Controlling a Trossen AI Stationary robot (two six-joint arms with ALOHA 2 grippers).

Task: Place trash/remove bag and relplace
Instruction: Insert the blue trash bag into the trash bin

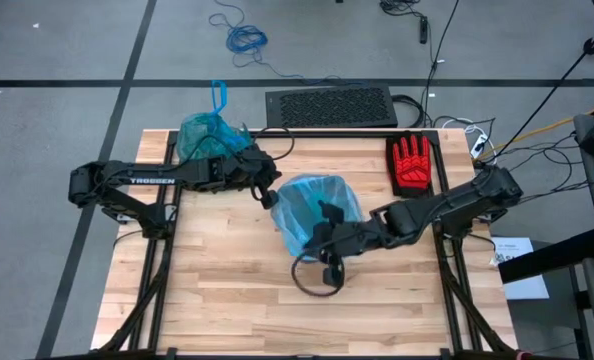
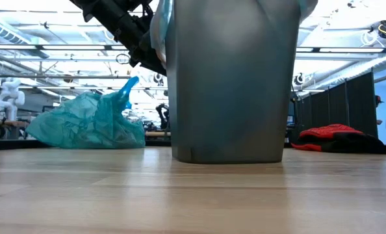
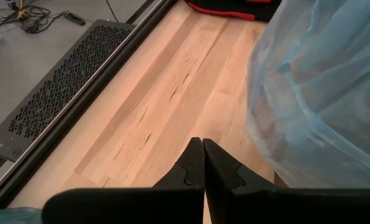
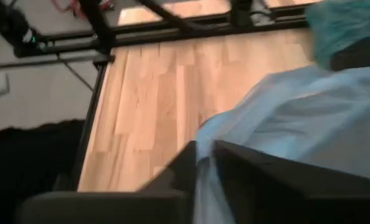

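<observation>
Table: pale wooden slat tabletop (image 1: pixel 227 300) in a black frame.
Bin: grey plastic waste bin (image 2: pixel 229 84) stands mid-table, draped with a pale sky-blue plastic liner (image 1: pixel 312 205).
Old bag: crinkly teal-green plastic bag (image 1: pixel 209 135), knotted and full, lies at the far left edge, well apart from the bin.
Right gripper (image 4: pixel 205 163): narrow, pinching the sky-blue film at the bin's near rim.
Left gripper (image 3: pixel 203 163): shut, empty, just beside the bin's left side.
Doing it well: probably pull the film over the rim evenly, without tearing or tipping.
</observation>
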